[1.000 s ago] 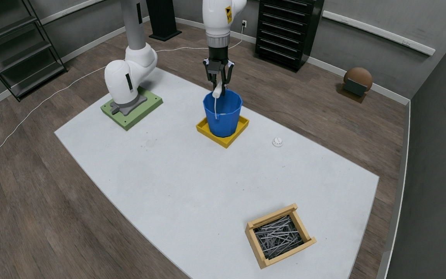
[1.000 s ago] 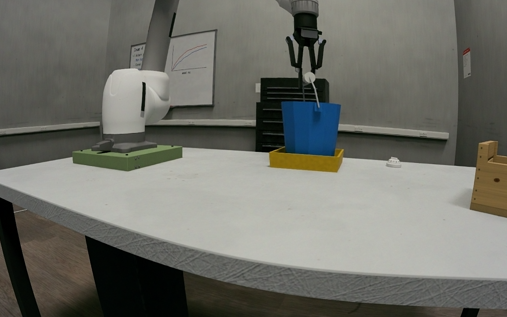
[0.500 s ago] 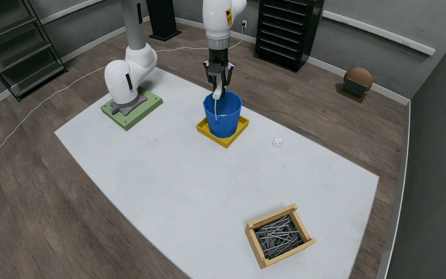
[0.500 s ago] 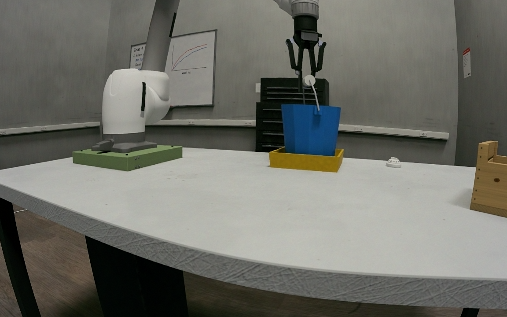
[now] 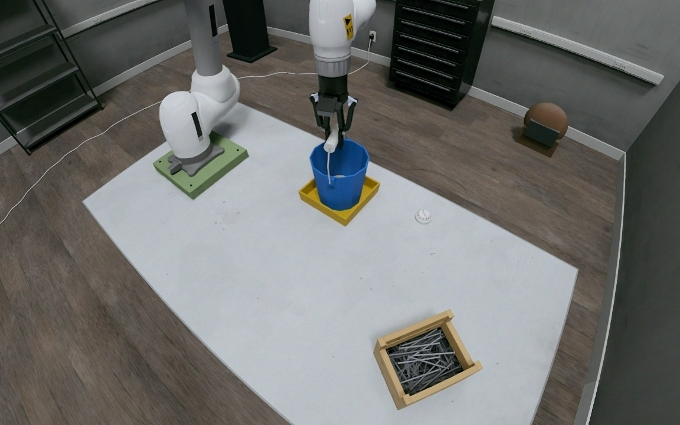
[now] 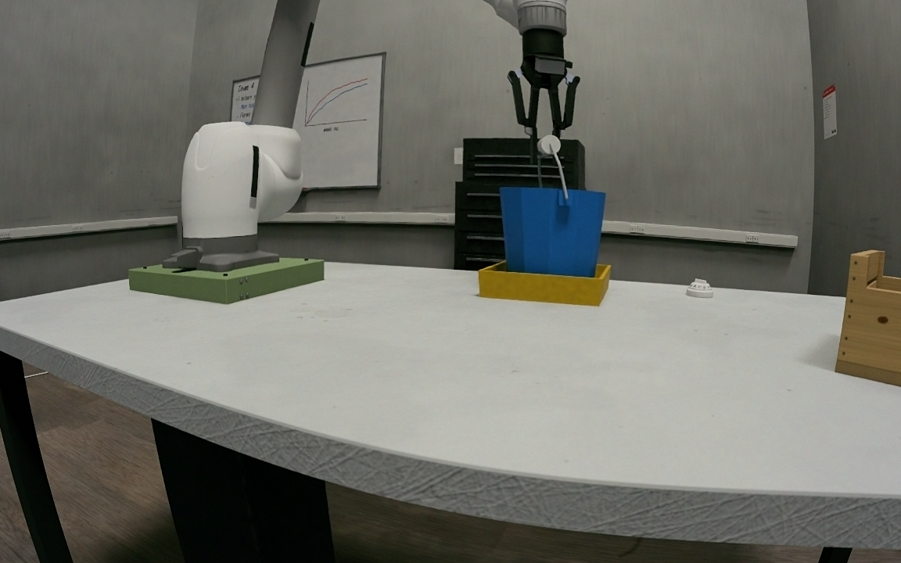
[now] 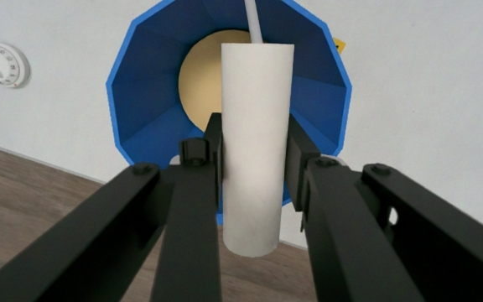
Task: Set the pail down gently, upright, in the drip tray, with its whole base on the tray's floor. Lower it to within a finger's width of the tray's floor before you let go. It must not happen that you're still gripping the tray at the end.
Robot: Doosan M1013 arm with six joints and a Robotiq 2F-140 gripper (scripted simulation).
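The blue pail [image 5: 340, 172] stands upright inside the yellow drip tray [image 5: 339, 196], its base hidden below the tray's rim [image 6: 543, 284]. My gripper [image 5: 333, 133] is right above the pail, shut on the white roller grip [image 7: 255, 143] of its wire handle, which stands raised over the pail's mouth. In the side view the pail [image 6: 551, 229] sits low in the tray, with the gripper [image 6: 543, 140] above it. The wrist view looks down into the pail [image 7: 229, 90] past the grip; I cannot tell whether the base touches the tray floor.
A small white dial timer [image 5: 422, 216] lies on the table to the right of the tray. A wooden box of metal rods [image 5: 425, 358] stands near the front right edge. The arm's green base plate [image 5: 200, 163] is to the left.
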